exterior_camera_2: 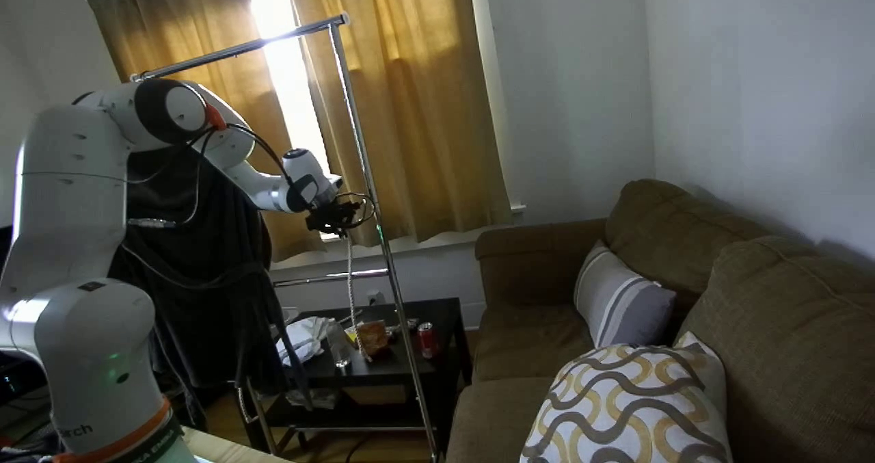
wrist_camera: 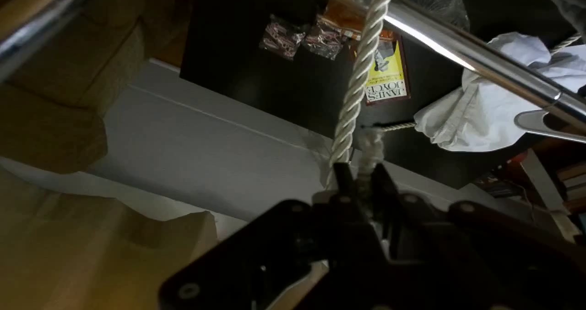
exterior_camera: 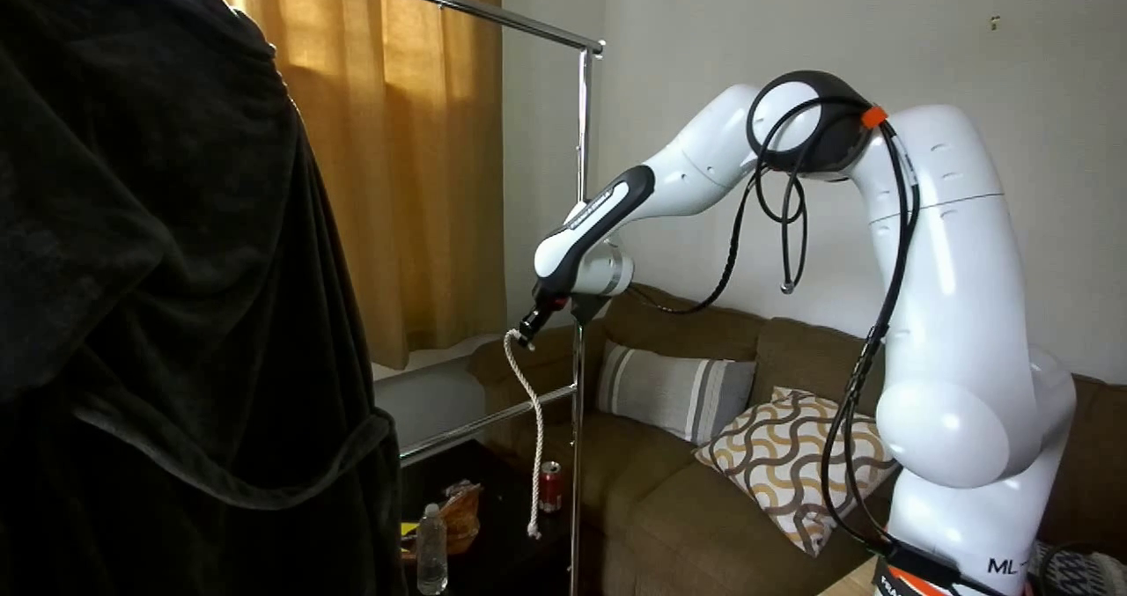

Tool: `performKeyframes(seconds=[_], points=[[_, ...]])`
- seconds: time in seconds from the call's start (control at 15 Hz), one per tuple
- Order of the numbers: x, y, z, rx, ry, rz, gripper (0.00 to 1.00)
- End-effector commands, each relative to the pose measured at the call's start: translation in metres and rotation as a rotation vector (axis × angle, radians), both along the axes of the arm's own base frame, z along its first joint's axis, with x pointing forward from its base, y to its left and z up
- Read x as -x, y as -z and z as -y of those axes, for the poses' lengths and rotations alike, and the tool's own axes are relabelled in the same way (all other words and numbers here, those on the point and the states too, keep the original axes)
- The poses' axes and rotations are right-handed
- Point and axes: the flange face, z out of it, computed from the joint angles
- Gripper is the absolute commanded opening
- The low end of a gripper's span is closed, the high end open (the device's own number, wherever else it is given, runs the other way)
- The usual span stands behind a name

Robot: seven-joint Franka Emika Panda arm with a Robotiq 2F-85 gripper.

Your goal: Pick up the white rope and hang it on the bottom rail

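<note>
White and twisted, the rope (exterior_camera: pixel 539 429) is held close to one end by the gripper (wrist_camera: pixel 361 172), which is clamped on it, with a long tail hung below. In both exterior views it is seen left of the upright post (exterior_camera: pixel 578 473), and in the wrist view it is seen in front of what is taken to be the bottom rail (exterior_camera: pixel 484 423), so the tail is judged to lie on the near side; whether the two touch cannot be told. For a good hang, the gripped end is best carried over the rail to the far side and then lowered, so that the rope is bent across the metal rather than merely leaned against it. Since the grip is so near the end, plenty of length should be drawn over before release; otherwise the rope could be dragged off by its heavier near side. Clearance should be kept from the post on the right and from the dark robe (exterior_camera: pixel 185 279) on the left, with the tail kept off the bottle (exterior_camera: pixel 431 552) on the low table (exterior_camera_2: pixel 441 312).
</note>
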Motion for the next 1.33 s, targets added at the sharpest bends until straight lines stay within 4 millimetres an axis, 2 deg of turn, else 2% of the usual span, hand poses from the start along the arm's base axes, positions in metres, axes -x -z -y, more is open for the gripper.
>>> performKeyframes(seconds=[0.0,0.47,0.8,1.0,1.13,1.27], points=[[-0.023,0.022,-0.018,-0.058,-0.026,0.036,0.03],[-0.048,0.052,-0.044,-0.096,0.033,0.053,0.03],[-0.058,0.079,-0.054,-0.092,0.08,0.025,0.03],[-0.062,0.087,-0.057,-0.088,0.099,0.015,0.03],[-0.064,0.09,-0.057,-0.085,0.113,0.015,0.4],[-0.066,0.091,-0.058,-0.083,0.12,0.017,0.55]])
